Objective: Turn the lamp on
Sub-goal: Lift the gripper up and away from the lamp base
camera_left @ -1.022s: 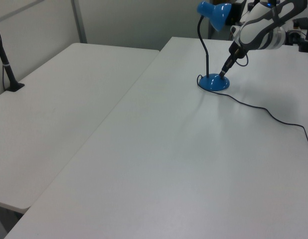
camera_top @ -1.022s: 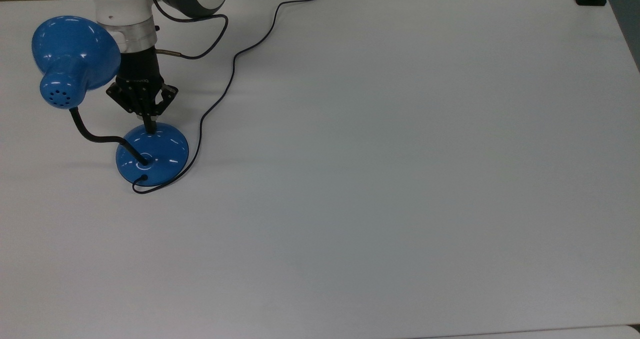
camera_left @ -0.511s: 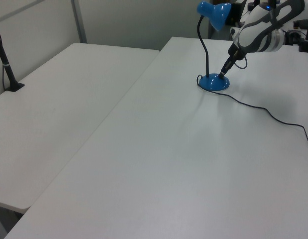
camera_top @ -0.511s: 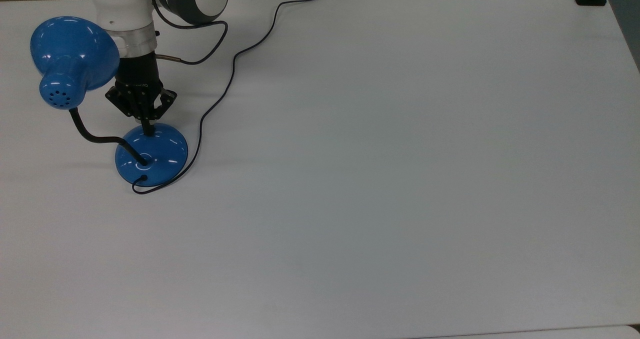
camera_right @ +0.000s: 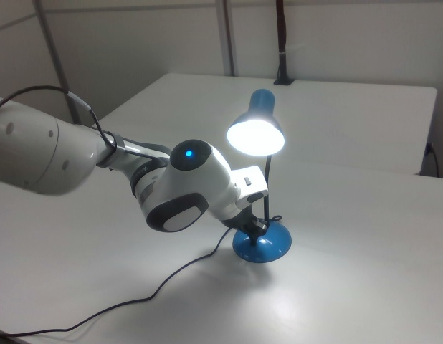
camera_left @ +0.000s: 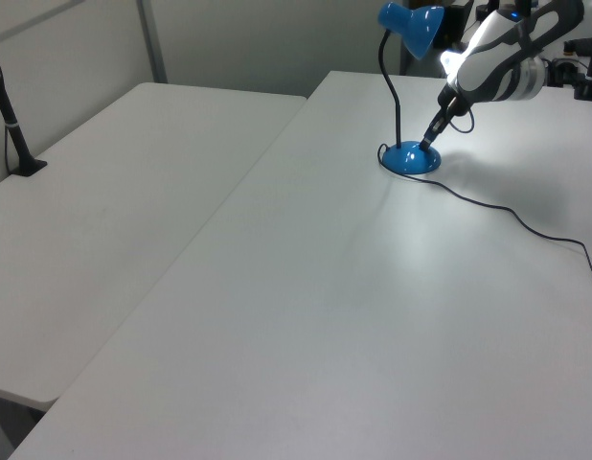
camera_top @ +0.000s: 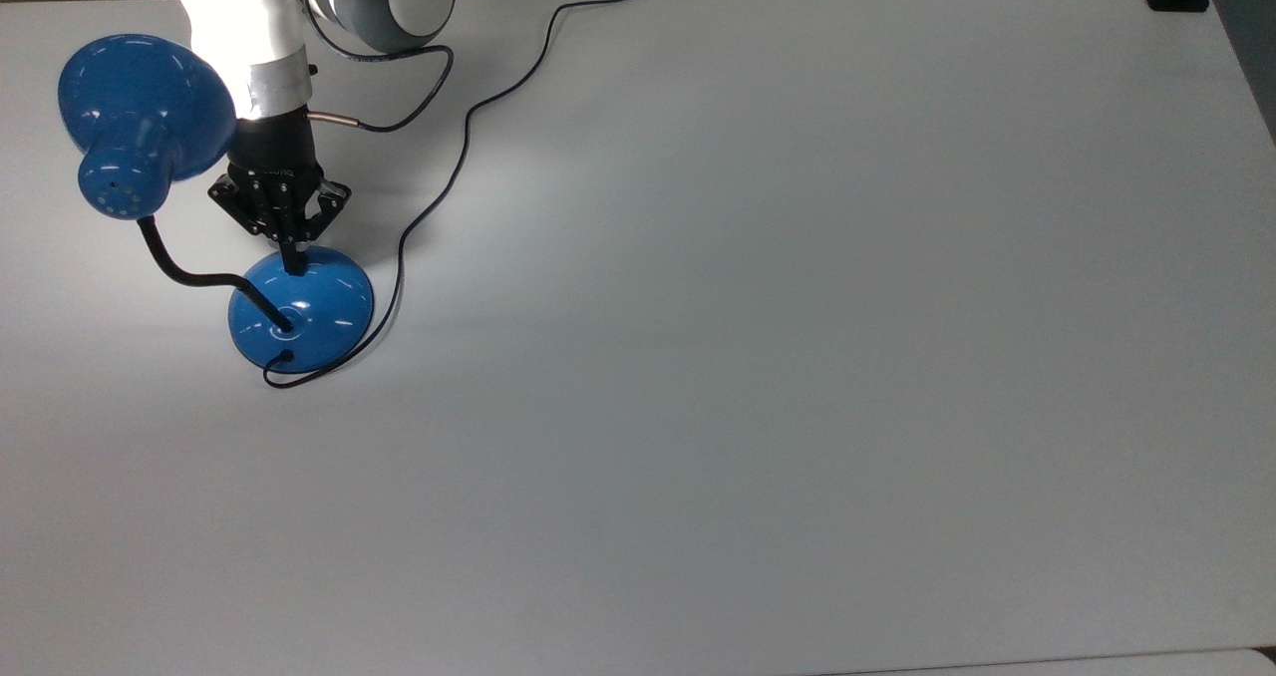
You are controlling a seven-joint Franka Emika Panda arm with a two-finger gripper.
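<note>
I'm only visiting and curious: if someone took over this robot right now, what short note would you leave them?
Gripper: fingers shut together, tip pressed on the rim of the lamp's base.
Lamp: stands near the table's corner, at the top view's left; its cord trails off across the table.
Done: the shade glows brightly in the right view, so the lamp is on.
Left: probably just lift the arm away.

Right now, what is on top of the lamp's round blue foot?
On the foot stand the black bent neck and the pincer's closed tip, pressing near its rim. What lies under that tip is covered.
</note>
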